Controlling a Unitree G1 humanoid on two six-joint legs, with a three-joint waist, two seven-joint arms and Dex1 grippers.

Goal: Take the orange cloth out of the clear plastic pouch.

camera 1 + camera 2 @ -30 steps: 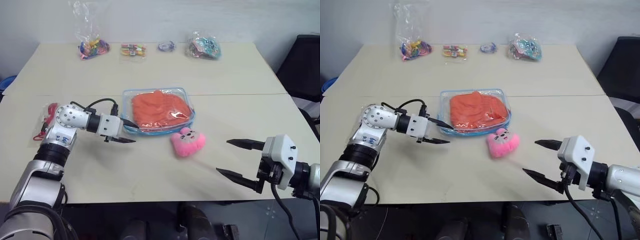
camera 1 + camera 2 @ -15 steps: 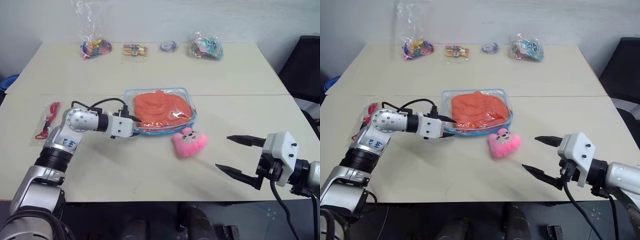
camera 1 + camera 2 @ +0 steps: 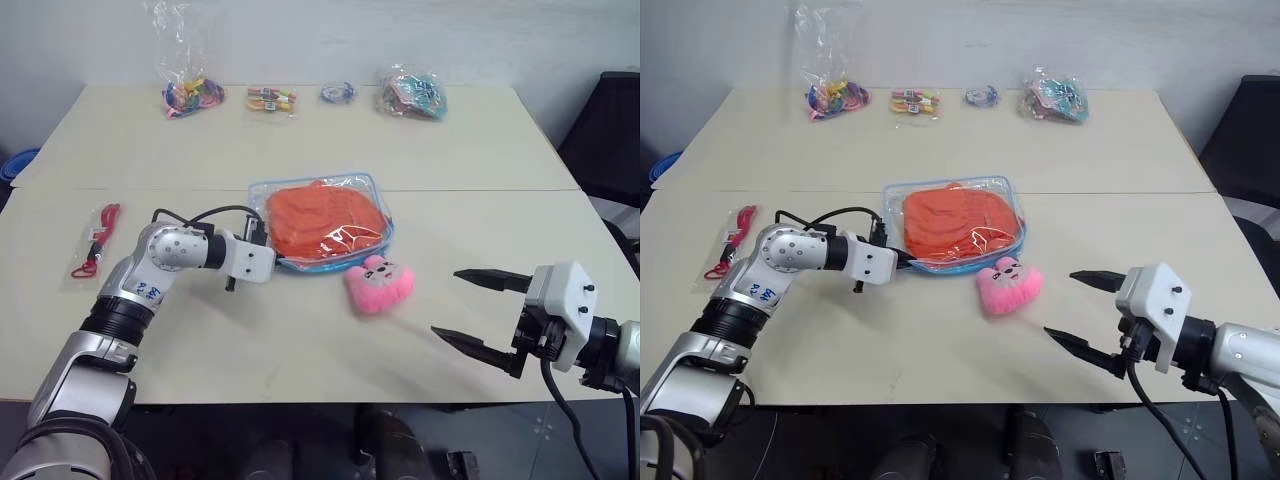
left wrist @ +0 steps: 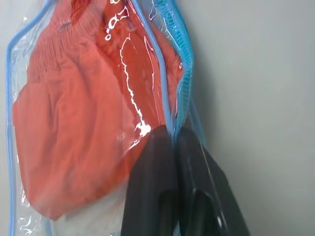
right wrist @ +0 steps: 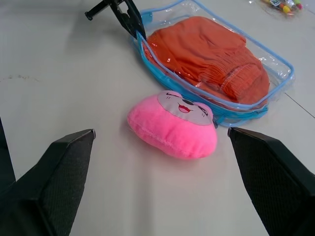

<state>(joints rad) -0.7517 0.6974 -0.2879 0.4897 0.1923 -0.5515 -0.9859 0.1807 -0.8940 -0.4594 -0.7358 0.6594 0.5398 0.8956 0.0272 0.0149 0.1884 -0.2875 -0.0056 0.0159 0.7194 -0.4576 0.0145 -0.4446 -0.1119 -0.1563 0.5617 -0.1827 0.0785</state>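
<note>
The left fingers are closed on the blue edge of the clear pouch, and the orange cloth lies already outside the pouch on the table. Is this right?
Not fully. The left fingers are closed on the clear pouch's blue edge, but the orange cloth is inside the pouch, not out on the table. The left wrist view shows it behind the plastic.

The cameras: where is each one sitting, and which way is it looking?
Left and right eye views: on the head, looking forward and down at the table; both arms show.
Left wrist view: on the left arm, looking along the left gripper, shut on the clear plastic pouch edge, beside the orange cloth.
Right wrist view: on the right arm, between the open right gripper fingers, facing the pink toy.
Shared: every view shows pouch and cloth.
</note>
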